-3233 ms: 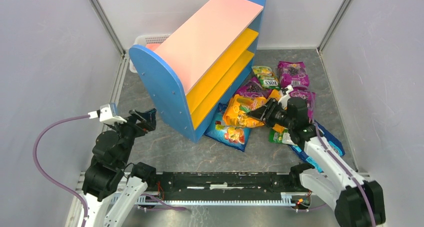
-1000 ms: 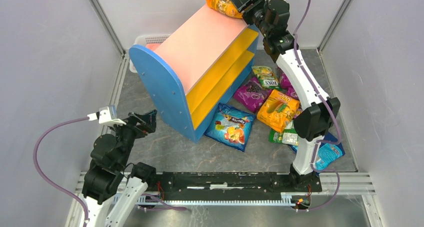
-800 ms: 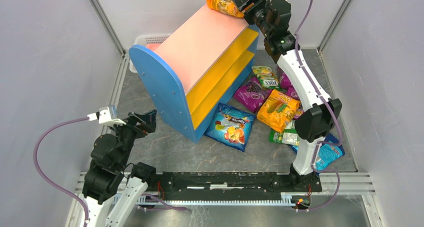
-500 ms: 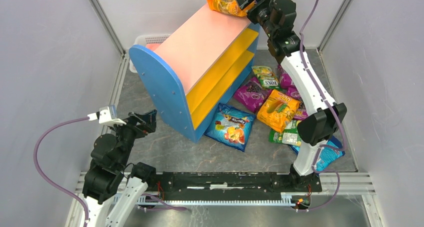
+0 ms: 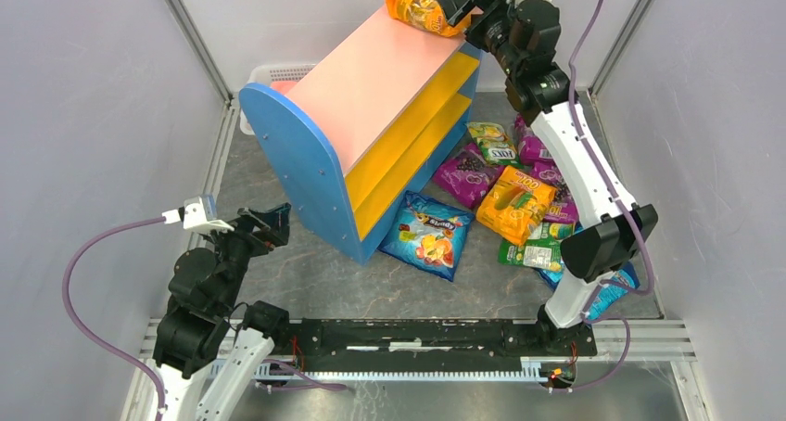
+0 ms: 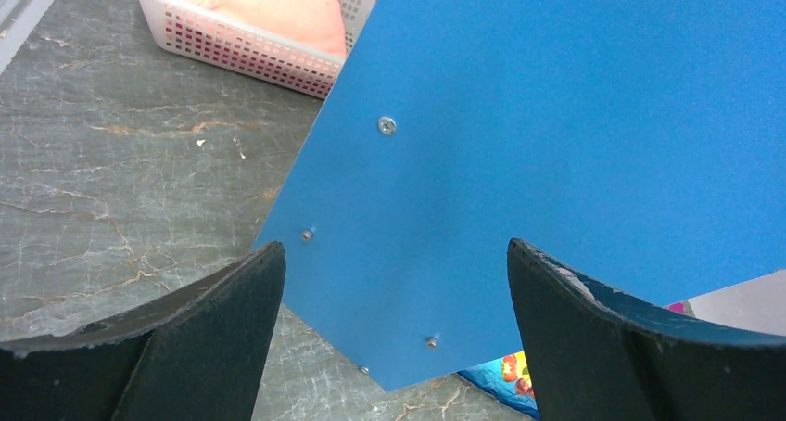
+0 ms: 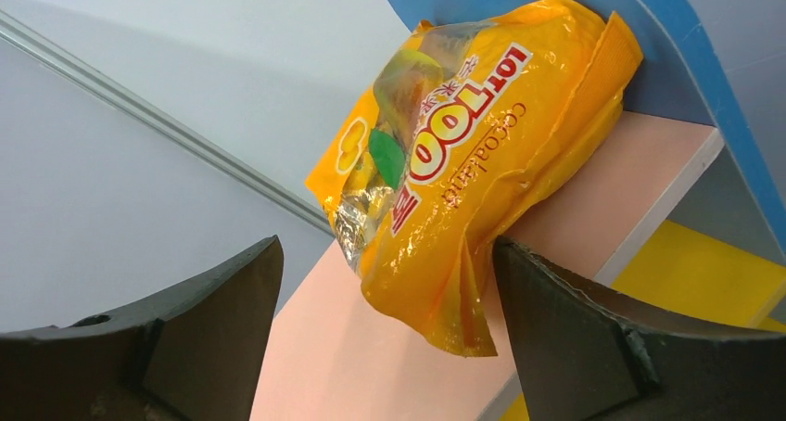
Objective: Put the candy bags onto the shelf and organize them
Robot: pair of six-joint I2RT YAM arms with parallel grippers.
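Observation:
An orange candy bag (image 5: 419,2) (image 7: 463,161) rests on the far end of the shelf's pink top board (image 5: 380,78) (image 7: 361,365). It leans against the blue side panel (image 7: 672,59). My right gripper (image 5: 463,2) (image 7: 387,247) hangs just in front of it, open, one finger on each side of the bag's near corner. On the floor to the right of the shelf lie several more candy bags: a blue one (image 5: 424,236), an orange one (image 5: 514,203), a purple one (image 5: 468,172) and a green one (image 5: 494,143). My left gripper (image 5: 269,222) (image 6: 394,248) is open and holds nothing, facing the near blue panel (image 6: 556,115).
A white slatted basket (image 5: 273,73) (image 6: 250,36) with something peach-coloured in it stands behind the shelf at the back left. Grey walls close the table in on three sides. A corner of the blue bag (image 6: 505,379) shows under the panel.
My right gripper has opened and let go of the orange bag, which now rests on the top board. The right arm has drawn back a little to the right. The left arm has not moved.

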